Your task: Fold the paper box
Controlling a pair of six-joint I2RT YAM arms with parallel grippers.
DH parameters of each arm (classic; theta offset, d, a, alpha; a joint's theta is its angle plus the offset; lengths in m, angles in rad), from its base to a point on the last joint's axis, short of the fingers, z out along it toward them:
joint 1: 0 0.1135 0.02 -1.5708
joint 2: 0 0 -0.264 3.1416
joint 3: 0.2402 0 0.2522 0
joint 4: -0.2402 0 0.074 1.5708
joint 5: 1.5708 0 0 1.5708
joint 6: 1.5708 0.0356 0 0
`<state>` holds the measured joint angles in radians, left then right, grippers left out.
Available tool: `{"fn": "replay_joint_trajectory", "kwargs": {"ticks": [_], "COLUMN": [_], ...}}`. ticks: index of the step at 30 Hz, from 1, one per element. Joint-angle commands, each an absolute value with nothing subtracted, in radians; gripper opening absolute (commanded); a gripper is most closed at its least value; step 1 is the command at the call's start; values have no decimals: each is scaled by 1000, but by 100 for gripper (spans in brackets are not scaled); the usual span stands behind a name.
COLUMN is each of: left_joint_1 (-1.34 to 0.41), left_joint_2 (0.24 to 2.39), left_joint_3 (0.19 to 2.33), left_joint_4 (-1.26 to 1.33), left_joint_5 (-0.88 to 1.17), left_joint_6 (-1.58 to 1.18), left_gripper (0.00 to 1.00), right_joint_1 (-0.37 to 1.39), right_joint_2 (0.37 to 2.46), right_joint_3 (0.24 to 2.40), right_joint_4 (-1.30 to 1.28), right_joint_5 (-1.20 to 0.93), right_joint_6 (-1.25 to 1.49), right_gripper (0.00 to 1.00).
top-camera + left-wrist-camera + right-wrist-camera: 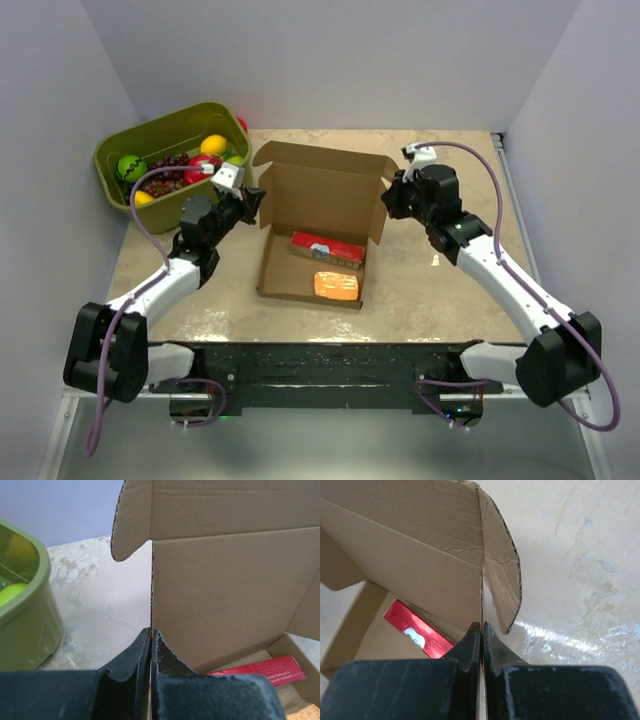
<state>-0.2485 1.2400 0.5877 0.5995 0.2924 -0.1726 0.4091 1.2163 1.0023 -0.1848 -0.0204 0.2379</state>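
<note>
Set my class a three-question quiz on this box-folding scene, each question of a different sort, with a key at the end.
1. True or false: the paper box already has its lid folded shut.
2. In the top view, where does the olive-green bin stand? A) to the left of the box B) to the right of the box C) inside the box
3. Fill in: the left claw and the right claw are each shut on a side edge of the box's upright ____.
Key: 1 false; 2 A; 3 lid.
</note>
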Motion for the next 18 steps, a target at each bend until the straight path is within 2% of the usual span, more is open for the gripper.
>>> {"fn": "replay_joint_trajectory", "kwargs": {"ticks": [1, 7, 18], "left_joint_1": [-271, -316, -408], "left_joint_2": [1293, 1411, 1526], "left_joint_3": [702, 778, 720], "left_joint_4": [630, 682, 830], "left_joint_5": [230, 158, 23], "left_joint_6": [-147, -135, -169], "left_gripper": [0, 0, 0], "right_joint_1": [422, 431, 525], "right_joint_2": [1297, 1384, 1390], "right_joint_3": [1140, 1172, 941], "right_joint_4": [-3, 150, 463], "right_joint_5": [86, 167, 346], "right_joint_6": [253, 250, 275], "right_gripper": [0, 0, 0]}}
